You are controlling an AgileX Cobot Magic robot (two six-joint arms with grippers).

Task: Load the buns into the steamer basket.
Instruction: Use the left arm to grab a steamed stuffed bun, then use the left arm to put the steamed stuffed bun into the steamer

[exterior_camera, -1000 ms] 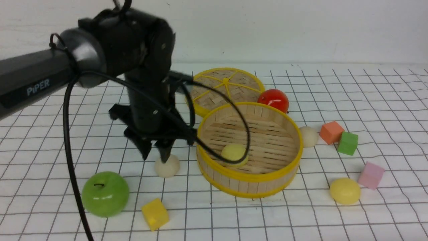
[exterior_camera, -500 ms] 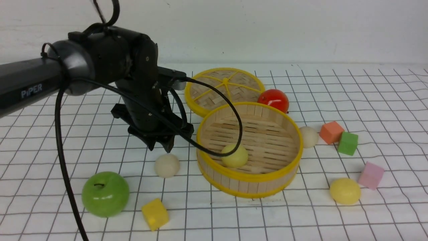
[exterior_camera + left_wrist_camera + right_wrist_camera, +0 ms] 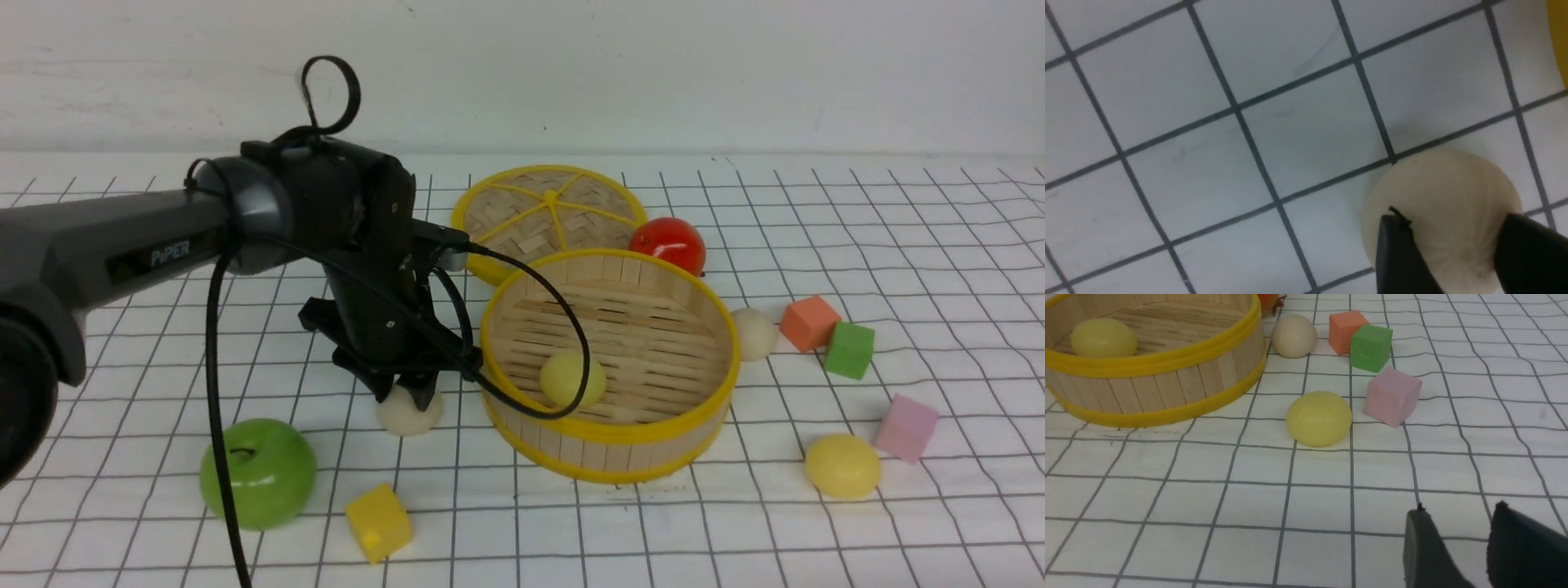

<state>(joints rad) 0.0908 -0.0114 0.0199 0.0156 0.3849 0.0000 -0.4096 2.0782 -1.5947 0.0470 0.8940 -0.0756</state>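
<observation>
Robot lab test bench: grid-marked white tabletop point(image 3: 735, 531), plain white wall point(image 3: 653, 73), PiPER-labelled arm point(image 3: 122, 245).

White gridded table point(image 3: 816, 539) bears the steamer basket point(image 3: 608, 429), lid point(image 3: 539, 220), four buns point(image 3: 406, 419) point(image 3: 753, 333) point(image 3: 842, 466), two fruits point(image 3: 258, 472) point(image 3: 668, 243), four foam cubes point(image 3: 379, 522) point(image 3: 809, 323) point(image 3: 849, 349) point(image 3: 904, 427).

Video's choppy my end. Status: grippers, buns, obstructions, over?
Left gripper open, straddling cream bun. Right gripper open, empty. One yellow bun in steamer basket. Nothing blocking.

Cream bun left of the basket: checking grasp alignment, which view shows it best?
Left wrist view: the bun lies large between the left end effector's fingers. Front view hides its top behind that end effector. Right wrist view misses it.
</observation>
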